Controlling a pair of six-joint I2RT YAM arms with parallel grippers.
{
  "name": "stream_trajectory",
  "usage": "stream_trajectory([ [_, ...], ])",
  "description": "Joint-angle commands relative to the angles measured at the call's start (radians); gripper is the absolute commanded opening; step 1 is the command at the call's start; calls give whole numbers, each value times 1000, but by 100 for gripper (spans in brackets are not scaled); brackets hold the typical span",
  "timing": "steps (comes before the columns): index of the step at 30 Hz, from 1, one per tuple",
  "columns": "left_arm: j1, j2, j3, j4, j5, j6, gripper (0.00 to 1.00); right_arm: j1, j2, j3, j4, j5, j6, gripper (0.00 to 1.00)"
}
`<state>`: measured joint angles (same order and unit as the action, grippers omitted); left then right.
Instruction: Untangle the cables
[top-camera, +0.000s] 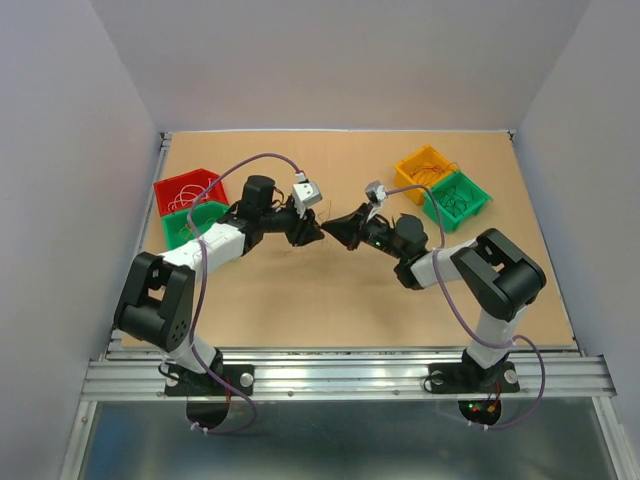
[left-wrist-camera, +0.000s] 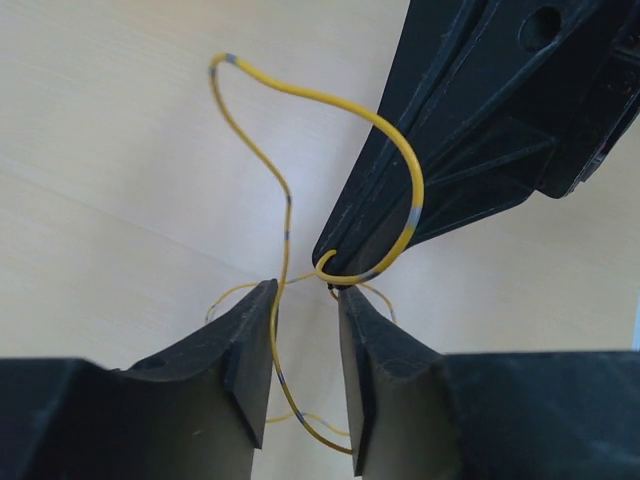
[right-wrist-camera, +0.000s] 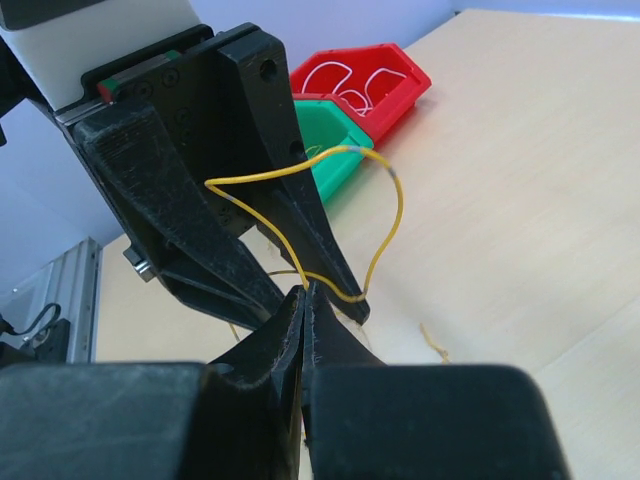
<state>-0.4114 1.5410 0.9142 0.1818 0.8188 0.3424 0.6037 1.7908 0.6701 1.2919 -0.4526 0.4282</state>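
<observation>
Yellow wire (left-wrist-camera: 300, 91), grey-banded, stood in a tall loop over mid-table, with a paler strand (left-wrist-camera: 228, 292) lying under it on the tabletop (left-wrist-camera: 120, 200). Right gripper (right-wrist-camera: 303, 300) was fully closed, pinching the yellow wire at its tips. Left gripper (left-wrist-camera: 305, 290) sat part open; the wire's lower run passed through the gap, unclamped as far as I could see. Step, I judged: securing a second hold. Next I needed the left jaws on that run alone, then a slow pull apart.

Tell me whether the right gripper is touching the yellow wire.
Touching. The right wrist view shows the right gripper shut, with the yellow wire pinched at its tips and looping up from there.
</observation>
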Motion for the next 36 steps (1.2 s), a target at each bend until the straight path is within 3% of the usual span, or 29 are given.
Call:
stream_trajectory([
  [1,-7,4,52,-13,14,12,39,5,22,-23,415,-9,52,0],
  [10,-15,-5,52,-33,51,29,47,8,42,-18,452,-1,70,0],
  [16,-21,17,71,-59,51,37,27,8,44,-10,455,2,73,0],
  [20,-24,34,86,-79,51,44,6,8,27,-18,455,11,63,0],
  [22,-26,41,92,-84,49,44,1,8,21,-23,455,11,60,1],
  [28,-26,34,91,-87,45,44,0,8,12,-35,455,22,49,2],
  [30,-26,27,89,-87,34,44,0,8,1,-43,454,28,46,22],
  [31,-26,19,87,-87,22,40,0,8,-4,-58,454,43,37,39],
  [32,-24,13,86,-87,11,37,0,10,-11,-67,454,55,31,46],
  [34,-23,-8,84,-93,-24,29,0,8,-40,-90,454,87,8,56],
  [36,-23,-31,89,-107,-68,17,0,8,-65,-127,449,115,-2,59],
])
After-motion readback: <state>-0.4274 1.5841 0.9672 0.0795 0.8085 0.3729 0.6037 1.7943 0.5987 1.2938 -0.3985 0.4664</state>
